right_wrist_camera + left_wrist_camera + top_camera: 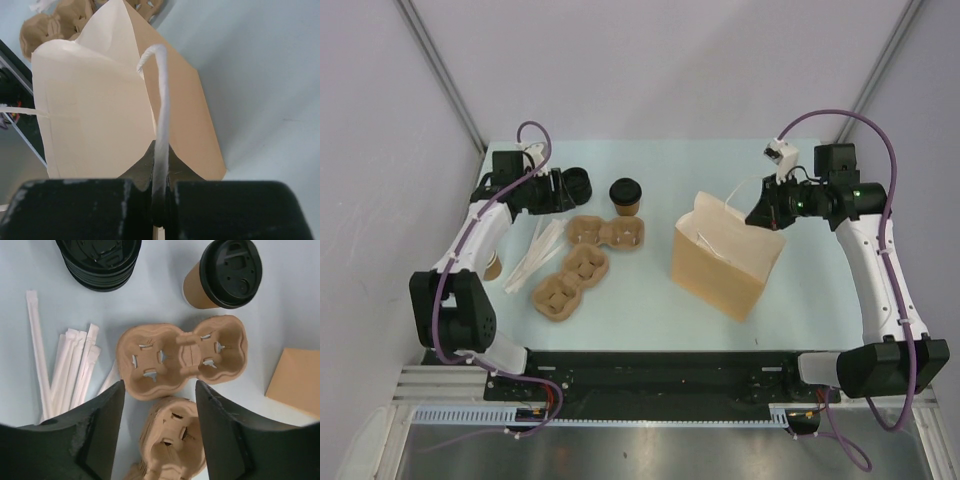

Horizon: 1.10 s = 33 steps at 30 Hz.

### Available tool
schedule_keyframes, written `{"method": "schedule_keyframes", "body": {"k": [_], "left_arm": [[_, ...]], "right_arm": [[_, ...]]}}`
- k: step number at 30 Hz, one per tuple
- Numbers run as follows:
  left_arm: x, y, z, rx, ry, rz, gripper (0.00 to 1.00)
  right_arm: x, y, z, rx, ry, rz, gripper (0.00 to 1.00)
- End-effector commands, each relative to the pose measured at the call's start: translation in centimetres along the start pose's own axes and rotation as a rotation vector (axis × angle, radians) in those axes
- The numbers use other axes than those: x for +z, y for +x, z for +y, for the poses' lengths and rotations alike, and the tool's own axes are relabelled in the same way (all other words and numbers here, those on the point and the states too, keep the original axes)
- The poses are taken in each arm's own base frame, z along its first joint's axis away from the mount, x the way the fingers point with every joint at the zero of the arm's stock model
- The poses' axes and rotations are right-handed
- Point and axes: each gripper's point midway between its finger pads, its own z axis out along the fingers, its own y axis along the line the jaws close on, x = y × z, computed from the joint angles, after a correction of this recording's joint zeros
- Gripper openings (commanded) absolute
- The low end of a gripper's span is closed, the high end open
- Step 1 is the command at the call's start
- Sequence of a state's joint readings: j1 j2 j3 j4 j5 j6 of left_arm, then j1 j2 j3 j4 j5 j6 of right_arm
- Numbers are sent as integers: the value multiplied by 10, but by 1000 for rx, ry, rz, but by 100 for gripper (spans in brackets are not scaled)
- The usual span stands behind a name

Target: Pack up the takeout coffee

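At the far left of the table, the straws lie loose beside the left arm, and a lidless tan cup stands half hidden behind it. Next comes my left gripper, raised above the table with its jaws apart and nothing between them; the wrist view shows both fingers spread over the cup carriers. Just beside the gripper is the stack of black lids, which I must not confuse with the target.

To the right of that stack stands the takeout coffee, upright on the table with its black lid on, so its long axis is vertical. It stands at the far edge of the farther carrier, though I cannot tell if they touch. From the left wrist, the cup is ahead and off to the right of the open jaws. The left arm is clearly the nearer one, so I judge the pick is its job: shift right past the lids and close on the cup's side wall.

Further right, apart from the coffee, the paper bag stands with its mouth open. My right gripper is clamped on its white handle, apparently holding the mouth open.
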<state>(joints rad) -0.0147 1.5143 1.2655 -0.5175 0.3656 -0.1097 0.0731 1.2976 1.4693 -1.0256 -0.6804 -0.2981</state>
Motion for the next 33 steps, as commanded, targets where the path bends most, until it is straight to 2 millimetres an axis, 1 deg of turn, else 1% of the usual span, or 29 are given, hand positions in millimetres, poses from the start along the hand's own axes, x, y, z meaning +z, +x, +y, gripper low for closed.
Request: {"method": "schedule_keyframes", "body": {"k": [1,2,4,5,7,8,11,12,14,15,16,17,19,20,23,24,25,26,27,28,29,30,31,32,33], "left_arm": [[21,6,9,-84,-25,-1,60],[25,8,11,-91,-21,7,58],[33,15,14,-96,-14,25,56],[35,17,14,-99,-11,31,55],[39,20,14,-104,0,46,54],[39,19,12,-103,8,44,54],[37,16,11,-94,14,41,55],[36,17,10,-93,14,42,55],[34,16,11,-86,9,43,55],[34,17,10,-87,12,46,56],[33,18,10,-87,13,49,56],[34,20,11,-89,10,53,57],[34,21,10,-92,20,53,59],[34,22,9,-92,23,53,59],[32,22,7,-86,34,54,59],[31,22,7,-83,33,54,59],[30,21,6,-77,36,57,59],[30,21,6,-72,36,57,59],[28,21,5,-70,37,60,59],[28,20,5,-63,40,60,59],[28,21,5,-62,40,63,59],[27,20,4,-60,44,60,60],[27,20,4,-56,47,59,59],[27,20,3,-56,50,60,60],[27,20,3,-56,52,58,60]], "right_arm": [[-8,-6,3,127,9,-62,0],[-9,-7,-1,162,27,-72,0],[-10,-6,-7,273,58,-80,0],[-14,-5,-15,307,77,-89,0],[-14,0,-16,424,82,-89,0],[-18,1,-18,462,94,-102,0],[-20,8,-16,587,96,-106,0],[-24,9,-13,602,96,-120,0],[-27,15,-5,638,86,-124,0],[-31,15,2,631,79,-140,0],[-32,17,8,641,61,-139,4],[-31,23,10,657,53,-131,38],[-38,21,15,621,63,-156,76],[-41,20,13,579,74,-168,99],[-52,18,14,478,87,-181,100],[-61,9,13,377,109,-200,100],[-64,9,8,346,126,-186,100],[-70,4,7,288,137,-190,100],[-82,-10,3,161,173,-211,100],[-90,-17,1,116,197,-217,99],[-91,-24,-6,79,205,-209,99],[-106,-44,-4,-40,235,-245,100],[-111,-53,-8,-69,256,-256,100],[-112,-62,-16,-95,267,-257,100],[-116,-73,-15,-143,266,-276,100]]}}
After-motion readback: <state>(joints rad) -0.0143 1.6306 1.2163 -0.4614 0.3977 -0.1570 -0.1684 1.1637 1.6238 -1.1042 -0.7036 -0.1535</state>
